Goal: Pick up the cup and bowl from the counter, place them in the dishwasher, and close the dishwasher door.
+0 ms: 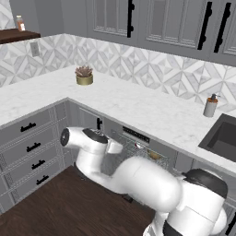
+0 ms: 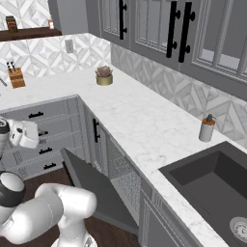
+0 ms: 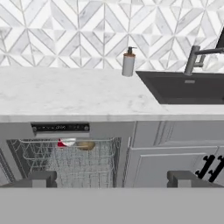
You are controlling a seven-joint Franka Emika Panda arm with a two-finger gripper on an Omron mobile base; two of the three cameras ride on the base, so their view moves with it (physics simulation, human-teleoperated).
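Observation:
The dishwasher (image 3: pixel 61 127) stands open under the counter (image 3: pixel 65 92), its silver wire rack (image 3: pixel 65 162) showing. The red cup (image 3: pixel 64 143) lies on its side in the rack's back, with the tan bowl (image 3: pixel 86 145) just to its right. From the left base view the bowl (image 1: pixel 154 156) sits in the rack (image 1: pixel 138 150). The dishwasher door (image 2: pixel 96 193) hangs lowered, slanting out over the floor. My gripper (image 3: pixel 113 179) is open and holds nothing; it faces the dishwasher from some way back, its dark fingertips (image 3: pixel 41 178) wide apart.
A grey soap dispenser (image 3: pixel 128 62) stands on the counter beside the dark sink (image 3: pixel 183 87) and faucet (image 3: pixel 197 57). A gold succulent pot (image 1: pixel 84 76) sits near the corner. Grey drawers (image 1: pixel 27 143) line the left; my arm (image 1: pixel 138 179) crosses in front of the dishwasher.

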